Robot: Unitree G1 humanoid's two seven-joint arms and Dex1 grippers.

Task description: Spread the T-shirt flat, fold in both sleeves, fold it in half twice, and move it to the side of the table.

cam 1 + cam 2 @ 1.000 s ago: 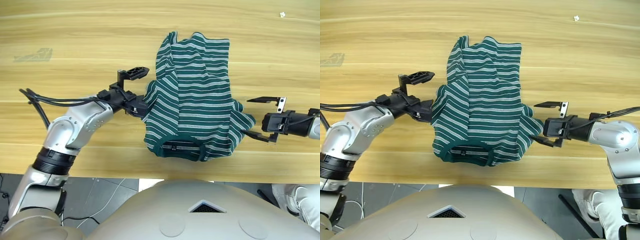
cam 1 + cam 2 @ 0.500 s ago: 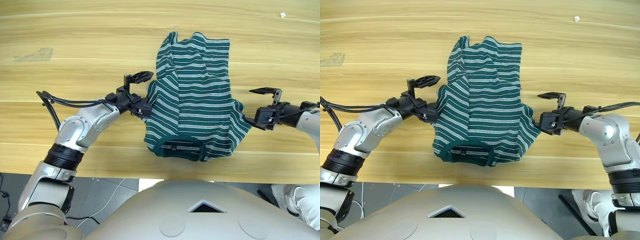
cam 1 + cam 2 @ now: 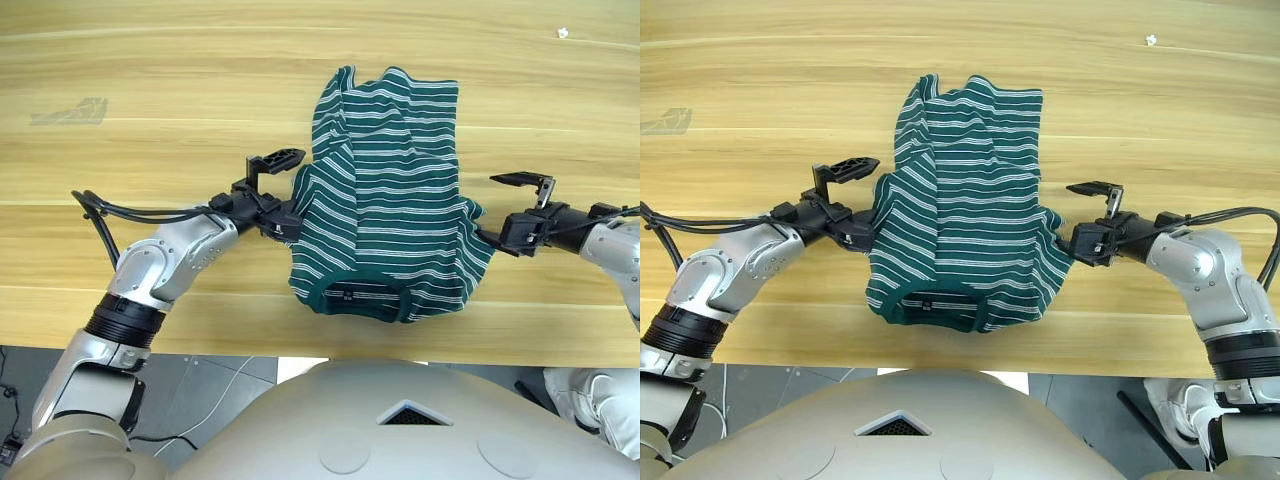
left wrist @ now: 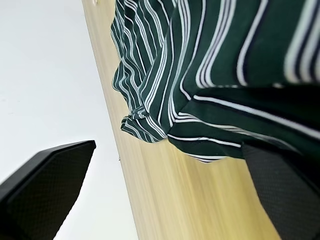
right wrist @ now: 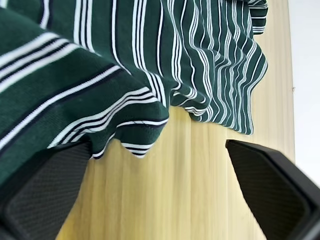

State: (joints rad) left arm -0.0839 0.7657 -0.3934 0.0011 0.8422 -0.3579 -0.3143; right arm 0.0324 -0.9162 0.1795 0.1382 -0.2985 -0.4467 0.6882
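The green T-shirt (image 3: 392, 190) with white stripes lies bunched lengthwise on the wooden table (image 3: 150, 70), its collar (image 3: 362, 295) toward the near edge. My left gripper (image 3: 283, 192) stands open at the shirt's left edge, one finger raised and the other low against the cloth. At the shirt's right edge, by the folded sleeve, my right gripper (image 3: 498, 210) is open too. In the left wrist view the striped hem (image 4: 200, 130) hangs between the dark fingers (image 4: 45, 185). The right wrist view shows cloth (image 5: 75, 85) resting over one finger (image 5: 45, 192), the other finger apart.
A small white scrap (image 3: 562, 32) lies at the far right of the table. A faint grey mark (image 3: 68, 110) shows at the far left. Bare wood stretches on both sides of the shirt and behind it. The table's front edge (image 3: 200, 345) runs just below the collar.
Only the right gripper has closed in on the shirt from the side: the left stayed at the left edge, the right moved left and a little farther back. The shirt has barely shifted.
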